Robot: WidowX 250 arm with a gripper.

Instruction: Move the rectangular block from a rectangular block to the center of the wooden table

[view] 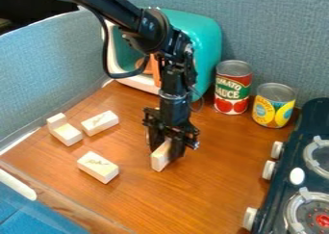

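Noting the rectangular block (159, 160) near the middle of the table (193, 194); being clasped in the tool (166, 145) just behind. Probably handling light and stiff, hardly slipping or breaking. Calling for a hold across the narrow width, midway along.

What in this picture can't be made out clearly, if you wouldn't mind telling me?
All in the camera view:
- Upper end of the upright pale rectangular wooden block: hidden by the black two-finger gripper.
- Part of the front of the rounded teal toy appliance: behind the black robot arm.
- Right side of the black toy stove: cut off by the right edge.
- Marks on the nearest flat pale block: too small to read.
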